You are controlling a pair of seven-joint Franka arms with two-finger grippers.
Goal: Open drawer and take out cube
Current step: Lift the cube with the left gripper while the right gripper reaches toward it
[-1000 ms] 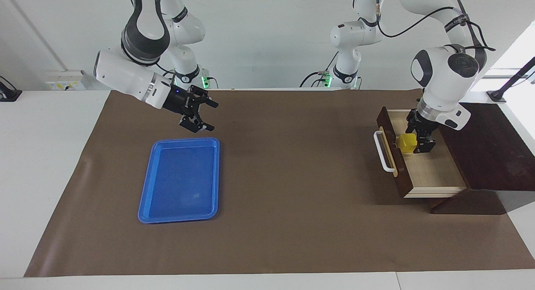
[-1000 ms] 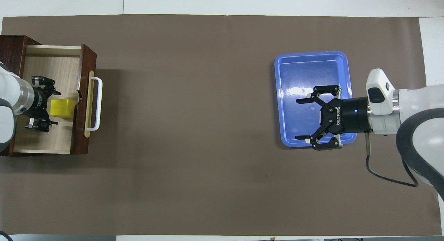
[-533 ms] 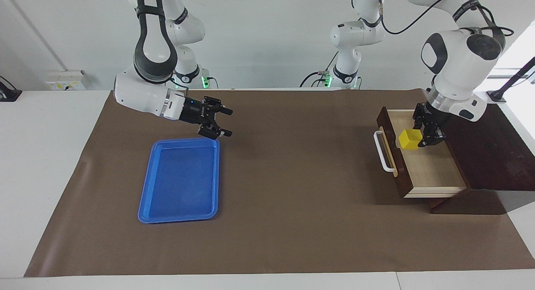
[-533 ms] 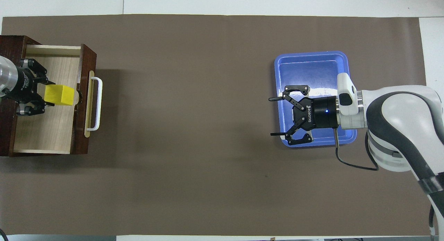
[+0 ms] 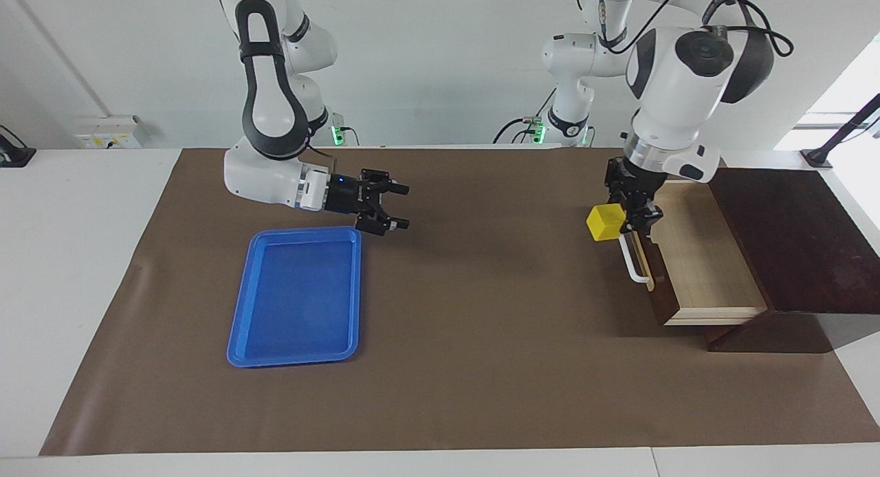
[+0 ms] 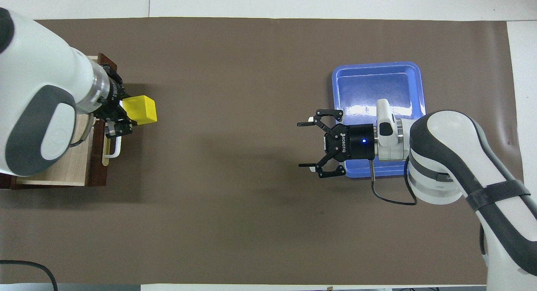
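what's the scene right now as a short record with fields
drawer: open, pale inside bare
cube: yellow, out of the drawer, held in the air over the drawer's handle
left gripper: shut on the cube
right gripper: open, holding nothing, over the brown mat beside the tray
tray: blue, nothing in it, toward the right arm's end of the table

Mid table w/ brown mat (image 5: pixel 481 312) is bare btw the two arms: wide free lane. At left arm's end the open drawer (image 5: pixel 701 271) and its handle (image 5: pixel 629 257) stick out; left gripper (image 5: pixel 629 209) w/ cube (image 5: pixel 605 223) hangs over the handle. Toward right arm's end, blue tray (image 5: pixel 295 295) lies flat; right gripper (image 5: pixel 392 205), fingers spread, hovers over mat beside tray's corner nearest the robots.
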